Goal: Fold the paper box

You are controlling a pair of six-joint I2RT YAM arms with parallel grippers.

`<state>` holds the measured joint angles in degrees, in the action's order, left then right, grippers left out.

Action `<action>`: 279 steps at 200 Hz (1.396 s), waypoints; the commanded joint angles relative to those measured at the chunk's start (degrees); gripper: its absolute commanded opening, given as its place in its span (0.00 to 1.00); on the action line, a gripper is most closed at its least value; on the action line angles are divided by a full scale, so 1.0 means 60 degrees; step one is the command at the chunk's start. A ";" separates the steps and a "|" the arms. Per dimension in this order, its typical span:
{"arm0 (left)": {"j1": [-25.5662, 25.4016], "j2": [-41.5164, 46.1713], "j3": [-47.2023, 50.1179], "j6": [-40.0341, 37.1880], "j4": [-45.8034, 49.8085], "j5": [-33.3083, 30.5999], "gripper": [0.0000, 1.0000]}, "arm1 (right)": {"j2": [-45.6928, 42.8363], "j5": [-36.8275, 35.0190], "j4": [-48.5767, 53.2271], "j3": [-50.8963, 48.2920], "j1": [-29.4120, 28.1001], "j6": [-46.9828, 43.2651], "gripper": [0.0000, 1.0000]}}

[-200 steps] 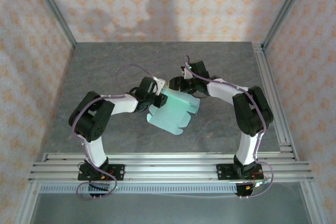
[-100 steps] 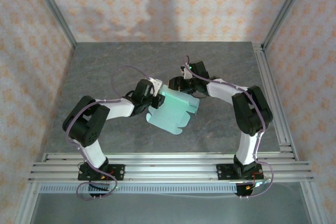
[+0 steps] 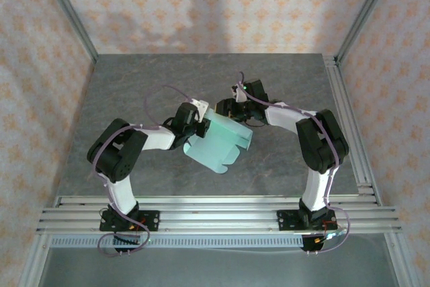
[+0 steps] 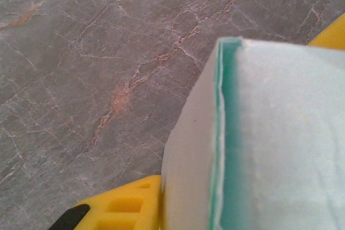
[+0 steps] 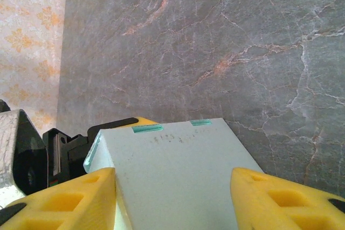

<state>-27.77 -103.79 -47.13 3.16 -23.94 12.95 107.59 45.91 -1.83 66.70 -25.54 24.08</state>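
Pale mint-blue card paper box (image 3: pixel 218 142) over grey worktop (image 3: pixel 134 85) | left gripper (image 3: pixel 199 117) jaws clamped on left edge | right gripper (image 3: pixel 232 109) jaws clamped across far panel | likely bracing creases for folding

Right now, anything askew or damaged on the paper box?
No damage visible. The paper box sits tilted between the left claw and the right claw, only partly folded, with its tabbed flaps splayed toward the near edge. No tears or crushed card show.

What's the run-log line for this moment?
left gripper: shut on paper box | right gripper: clamping its opposite side | fold: partial, tabbed flap still open
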 commanded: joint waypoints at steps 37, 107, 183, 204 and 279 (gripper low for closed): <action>0.0008 0.0152 -0.0173 -0.0015 0.0131 -0.0156 0.00 | 0.0250 -0.0509 0.0887 -0.0392 0.0050 0.0038 0.56; 0.0012 0.0563 -0.0009 -0.0390 0.0446 0.0516 0.00 | 0.0348 -0.0431 0.0613 -0.0265 0.0051 0.0005 0.64; 0.0016 0.0503 0.0196 0.0066 -0.0212 0.0702 0.00 | 0.0815 0.0787 -0.0772 -0.0633 -0.0043 0.0524 0.72; 0.0019 0.0474 0.0171 0.0233 -0.0345 0.0685 0.00 | 0.0752 0.1075 -0.1300 -0.0839 -0.0061 0.0912 0.67; 0.0004 0.0101 -0.0342 0.0763 -0.0375 0.0307 0.00 | 0.0703 0.1326 -0.4168 -0.1848 -0.0739 0.3158 0.55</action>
<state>-27.62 -102.65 -46.44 4.62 -22.90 15.16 109.80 52.82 -23.31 58.89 -26.24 37.95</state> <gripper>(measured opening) 0.065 0.553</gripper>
